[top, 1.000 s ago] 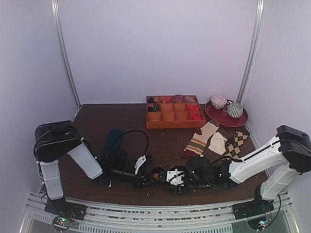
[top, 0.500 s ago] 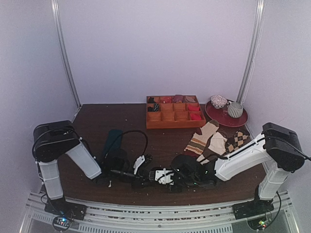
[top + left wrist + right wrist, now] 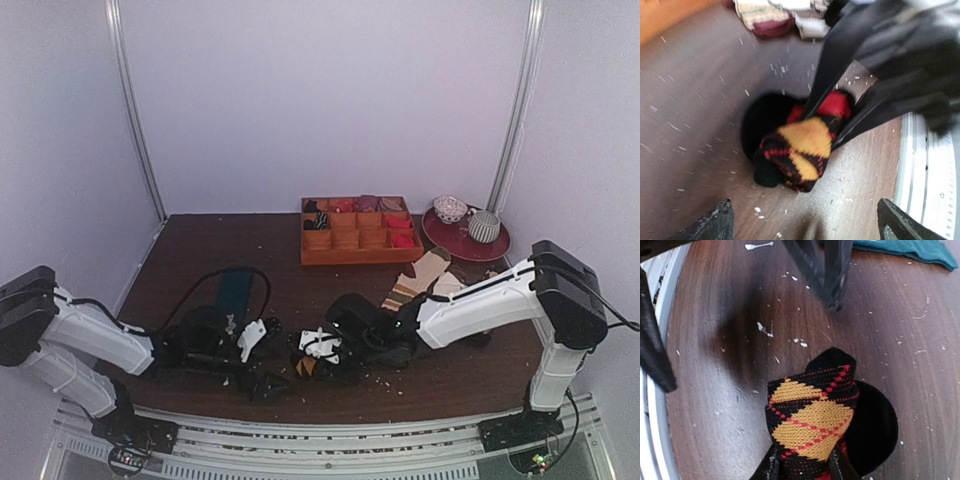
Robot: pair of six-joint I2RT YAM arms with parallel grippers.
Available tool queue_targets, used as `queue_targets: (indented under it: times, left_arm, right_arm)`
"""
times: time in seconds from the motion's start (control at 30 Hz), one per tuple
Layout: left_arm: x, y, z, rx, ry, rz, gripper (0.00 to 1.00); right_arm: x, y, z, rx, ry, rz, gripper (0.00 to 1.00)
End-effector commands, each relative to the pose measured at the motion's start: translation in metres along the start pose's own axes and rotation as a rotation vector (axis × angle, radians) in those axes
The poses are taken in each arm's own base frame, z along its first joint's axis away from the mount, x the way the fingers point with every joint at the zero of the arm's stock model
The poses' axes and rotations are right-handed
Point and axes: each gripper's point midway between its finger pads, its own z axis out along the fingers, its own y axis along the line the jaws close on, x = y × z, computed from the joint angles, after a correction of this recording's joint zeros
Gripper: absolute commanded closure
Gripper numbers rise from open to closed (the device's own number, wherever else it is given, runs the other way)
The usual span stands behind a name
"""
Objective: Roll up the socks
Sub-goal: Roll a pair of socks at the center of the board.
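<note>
- The black knitted socks with red and orange argyle diamonds [image 3: 810, 420] lie as a rolled bundle on the dark brown wooden table [image 3: 710, 355], near its front edge, between the two arms.
- The right gripper [image 3: 805, 467] pinches the bundle, fingers narrow on either side.
- The left gripper [image 3: 810, 225] stands wide apart, near the bundle, holding nothing.

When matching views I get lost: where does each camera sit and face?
Top external: above and behind the bases, facing down over the table toward the back wall; both arms show.
Left wrist: on the left arm, facing the sock past the open left hand, fingertips at the bottom corners.
Right wrist: on the right arm, looking down over the right hand, shut on the sock at the bottom edge.
Shared: both wrist views show the sock and the other hand.
</note>
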Motion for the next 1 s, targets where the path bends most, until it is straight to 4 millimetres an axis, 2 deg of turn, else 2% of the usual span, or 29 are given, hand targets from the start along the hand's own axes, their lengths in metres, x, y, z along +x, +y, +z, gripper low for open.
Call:
queue_targets:
  times: [0.0,0.3,0.5,0.6,0.73,0.8,0.87,0.97]
  left_arm:
    - [-0.012,0.004,-0.017,-0.077,-0.069,0.112,0.02]
    - [-0.033,-0.013,-0.013,-0.065,-0.247,0.352,0.02]
    - [-0.032,-0.015,0.02,-0.016,-0.204,0.484,0.06]
    - [-0.038,-0.015,0.029,-0.014,-0.222,0.522,0.07]
    - [-0.032,-0.013,0.043,0.002,-0.188,0.533,0.1]
    - [-0.026,-0.013,0.048,0.019,-0.163,0.533,0.14]
    - [-0.019,-0.013,0.052,0.031,-0.138,0.528,0.23]
    - [-0.008,-0.011,0.057,0.044,-0.095,0.513,0.45]
  right_arm:
    - [0.079,0.038,0.004,-0.218,0.359,0.189,0.78]
    - [0.101,0.038,0.018,-0.336,0.431,0.389,0.78]
    - [0.111,0.038,0.023,-0.356,0.453,0.417,0.78]
    - [0.115,0.038,0.023,-0.363,0.452,0.435,0.78]
    - [0.119,0.039,0.024,-0.383,0.453,0.45,0.78]
    - [0.121,0.04,0.024,-0.392,0.458,0.455,0.78]
    - [0.124,0.04,0.024,-0.398,0.466,0.462,0.78]
    - [0.128,0.039,0.023,-0.405,0.471,0.48,0.78]
